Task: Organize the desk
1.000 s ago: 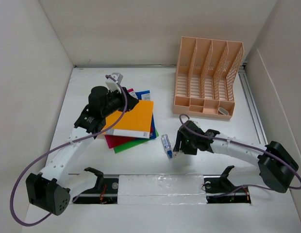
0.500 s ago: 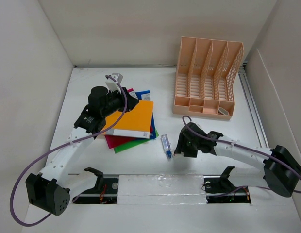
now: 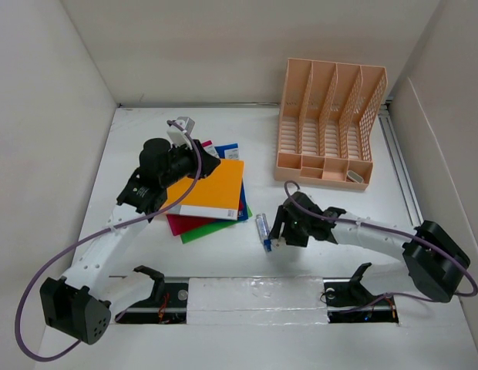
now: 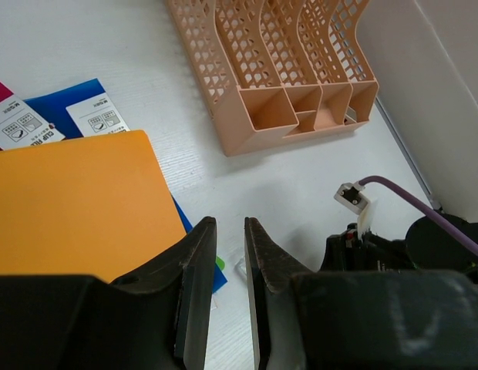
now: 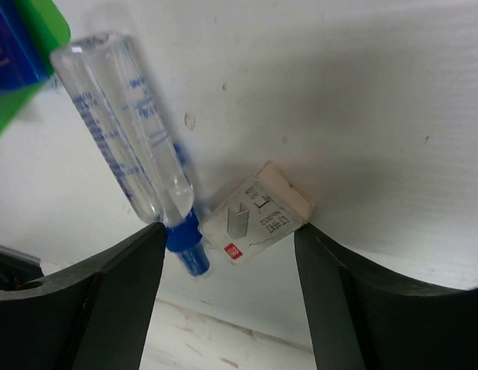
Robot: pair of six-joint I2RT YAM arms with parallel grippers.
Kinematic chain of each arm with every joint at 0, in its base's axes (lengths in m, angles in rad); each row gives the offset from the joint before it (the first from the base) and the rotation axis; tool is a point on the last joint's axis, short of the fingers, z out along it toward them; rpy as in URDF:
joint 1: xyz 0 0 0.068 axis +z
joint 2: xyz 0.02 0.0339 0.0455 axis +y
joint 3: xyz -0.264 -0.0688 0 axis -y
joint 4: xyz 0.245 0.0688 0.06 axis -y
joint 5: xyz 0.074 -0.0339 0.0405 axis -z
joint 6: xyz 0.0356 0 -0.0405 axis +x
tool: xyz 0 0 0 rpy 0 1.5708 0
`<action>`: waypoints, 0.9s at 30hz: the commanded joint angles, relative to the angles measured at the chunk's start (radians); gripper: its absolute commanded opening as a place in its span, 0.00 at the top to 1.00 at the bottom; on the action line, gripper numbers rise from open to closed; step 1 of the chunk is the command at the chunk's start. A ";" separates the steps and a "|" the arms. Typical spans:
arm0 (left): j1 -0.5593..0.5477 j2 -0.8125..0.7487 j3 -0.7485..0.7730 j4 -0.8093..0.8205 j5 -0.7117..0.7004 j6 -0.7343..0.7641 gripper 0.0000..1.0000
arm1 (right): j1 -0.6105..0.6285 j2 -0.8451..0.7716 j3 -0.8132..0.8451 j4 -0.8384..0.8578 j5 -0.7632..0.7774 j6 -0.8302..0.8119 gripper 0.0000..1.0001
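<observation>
The white desk (image 3: pixel 262 139) holds a stack of folders with an orange one (image 3: pixel 212 189) on top. A clear glue bottle with a blue cap (image 3: pixel 261 228) lies right of the stack. A small white staples box (image 5: pixel 258 216) lies against the cap. My right gripper (image 3: pixel 276 237) is open and low over the desk. In the right wrist view the gripper (image 5: pixel 230 231) has the box and the bottle's cap (image 5: pixel 185 239) between its fingers. My left gripper (image 3: pixel 204 162) hovers over the stack's far edge. Its jaws stand a narrow gap apart with nothing between them (image 4: pixel 230 223).
A peach slotted file rack (image 3: pixel 331 123) stands at the back right, with a small white item (image 3: pixel 355 176) in a front compartment. It also shows in the left wrist view (image 4: pixel 277 69). A taped metal rail (image 3: pixel 254 297) runs along the near edge. White walls surround the desk.
My right gripper drew slightly right, then came back left to the bottle's cap and the box. The left arm has not moved.
</observation>
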 commanded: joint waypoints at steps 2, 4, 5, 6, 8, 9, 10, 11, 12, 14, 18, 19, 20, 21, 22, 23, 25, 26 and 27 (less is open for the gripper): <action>0.002 -0.034 -0.004 0.036 0.004 0.005 0.81 | -0.031 0.049 0.056 0.063 0.120 -0.030 0.27; 0.002 -0.031 -0.001 0.036 0.001 0.007 0.81 | -0.031 0.066 0.068 0.060 0.129 -0.041 0.27; 0.002 -0.033 -0.003 0.034 0.001 0.007 0.82 | -0.031 0.076 0.071 0.060 0.135 -0.047 0.28; 0.002 -0.033 -0.003 0.036 -0.001 0.007 0.81 | -0.031 0.082 0.077 0.060 0.143 -0.053 0.30; 0.002 -0.037 -0.003 0.034 -0.002 0.008 0.82 | -0.031 0.103 0.085 0.051 0.167 -0.065 0.36; 0.002 -0.036 -0.004 0.034 -0.002 0.008 0.82 | -0.031 0.108 0.094 0.044 0.187 -0.071 0.38; 0.002 -0.034 -0.003 0.036 -0.004 0.008 0.81 | -0.031 0.111 0.096 0.031 0.196 -0.073 0.39; 0.002 -0.033 -0.003 0.036 -0.004 0.007 0.82 | -0.031 0.113 0.097 0.026 0.201 -0.072 0.40; 0.002 -0.033 -0.003 0.036 -0.001 0.008 0.81 | -0.031 0.109 0.094 0.029 0.206 -0.072 0.41; 0.002 -0.031 -0.001 0.036 -0.002 0.008 0.81 | -0.031 0.114 0.088 0.032 0.209 -0.073 0.42; 0.002 -0.025 -0.003 0.036 0.001 0.008 0.82 | -0.011 0.149 0.108 0.003 0.215 -0.085 0.40; 0.002 -0.025 -0.003 0.034 0.001 0.008 0.81 | 0.004 0.155 0.114 -0.020 0.224 -0.087 0.40; 0.002 -0.023 -0.003 0.034 0.001 0.007 0.81 | 0.022 0.163 0.123 -0.029 0.227 -0.090 0.39; 0.002 -0.025 -0.003 0.034 -0.001 0.007 0.81 | 0.023 0.172 0.126 -0.043 0.229 -0.090 0.38; 0.002 -0.023 -0.001 0.034 0.001 0.008 0.82 | 0.035 0.174 0.127 -0.058 0.229 -0.088 0.38; 0.002 -0.025 -0.003 0.034 0.001 0.007 0.81 | 0.035 0.174 0.125 -0.066 0.230 -0.088 0.38; 0.002 -0.025 -0.001 0.034 0.001 0.007 0.81 | 0.046 0.172 0.123 -0.086 0.230 -0.082 0.39; 0.002 -0.022 -0.003 0.034 0.001 0.007 0.81 | 0.055 0.171 0.123 -0.094 0.230 -0.079 0.39; 0.002 -0.023 -0.003 0.034 0.004 0.005 0.82 | 0.055 0.168 0.122 -0.101 0.235 -0.075 0.39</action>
